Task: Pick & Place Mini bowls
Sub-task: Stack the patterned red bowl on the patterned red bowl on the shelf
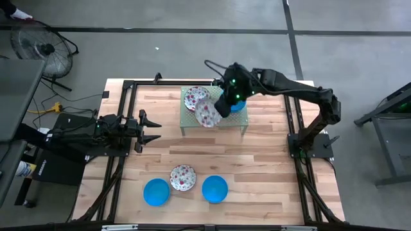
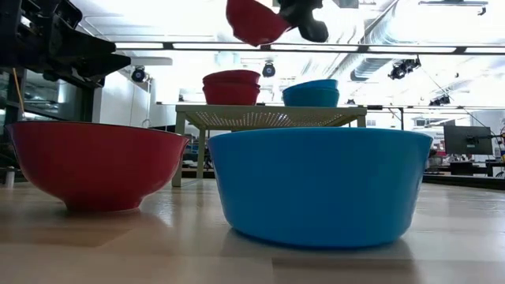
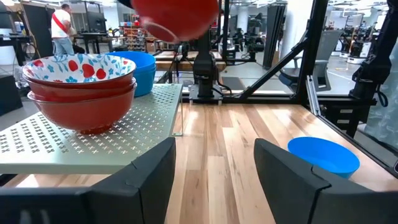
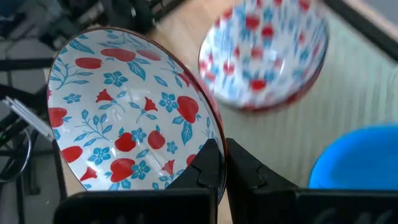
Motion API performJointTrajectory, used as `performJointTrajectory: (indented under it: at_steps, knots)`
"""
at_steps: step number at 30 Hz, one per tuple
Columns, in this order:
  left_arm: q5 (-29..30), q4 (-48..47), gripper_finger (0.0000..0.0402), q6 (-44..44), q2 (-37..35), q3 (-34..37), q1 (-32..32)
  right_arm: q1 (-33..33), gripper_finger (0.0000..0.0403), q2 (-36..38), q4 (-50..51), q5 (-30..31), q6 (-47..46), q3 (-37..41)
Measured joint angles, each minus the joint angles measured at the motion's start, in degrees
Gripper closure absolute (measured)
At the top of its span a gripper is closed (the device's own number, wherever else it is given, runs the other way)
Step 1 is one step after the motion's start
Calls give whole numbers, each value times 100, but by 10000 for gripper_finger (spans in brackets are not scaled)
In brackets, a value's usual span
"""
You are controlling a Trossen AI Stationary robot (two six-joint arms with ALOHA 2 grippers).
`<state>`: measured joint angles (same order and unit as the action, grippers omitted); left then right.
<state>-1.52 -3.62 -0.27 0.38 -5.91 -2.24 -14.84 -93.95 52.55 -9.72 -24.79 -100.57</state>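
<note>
Right gripper [image 4: 219,163] is pinched on the rim of a floral bowl [image 4: 127,112], one finger inside the wall and one outside, and holds it tilted in the air above the front left part of the green stand [image 1: 239,123]. Grip is narrow, on a thin edge only. On the stand sit a stack of floral bowls [image 3: 79,79] at the left and a stack of blue bowls [image 3: 142,70] at the right, behind the arm in the high view. Three more bowls rest on the near table: a blue one [image 1: 156,192], a floral one [image 1: 182,177] and another blue one [image 1: 214,188], close together in a row. Left gripper [image 1: 151,129] waits at the left side of the table, fingers spread, holding nothing. Risks, as judged: the edge pinch could let the tilted bowl swing or slip during transfer, dropping it onto the stack or the table. A low exit could clip the stacked bowls and shift them. Placement near the crowded row could knock a neighbour.
</note>
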Motion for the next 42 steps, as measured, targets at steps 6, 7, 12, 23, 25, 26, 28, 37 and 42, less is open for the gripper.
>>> performJointTrajectory:
  at_steps: [6, 7, 12, 23, 25, 26, 28, 37, 42]
  knots:
    - [0, 0, 189, 0, -2, 0, 0, -380, 402, 0, -446, -332, 600, 0]
    - [2, 0, 189, 0, 0, 0, 2, -436, 402, 0, -463, -400, 685, 0]
    - [0, 2, 189, 0, 0, 0, 0, -749, 402, 0, -601, -437, 690, 0]
    - [0, 0, 189, 2, -2, 0, 1, -1134, 402, -80, -659, -378, -179, 4]
    - [2, 1, 189, 0, -1, 0, 1, -1130, 402, -159, -665, -362, -471, 9]
    - [1, 0, 189, 0, -2, 0, 1, -1126, 402, -217, -677, -354, -621, 12]
    - [1, 1, 189, 0, -1, 0, 1, -1127, 402, -333, -752, -368, -886, 15]
    - [2, 0, 189, 2, -2, 0, 2, -1129, 402, -678, -1013, -297, -2002, 18]
    - [0, 0, 189, 0, 0, 0, 2, -1051, 402, -667, -973, -182, -2443, 22]
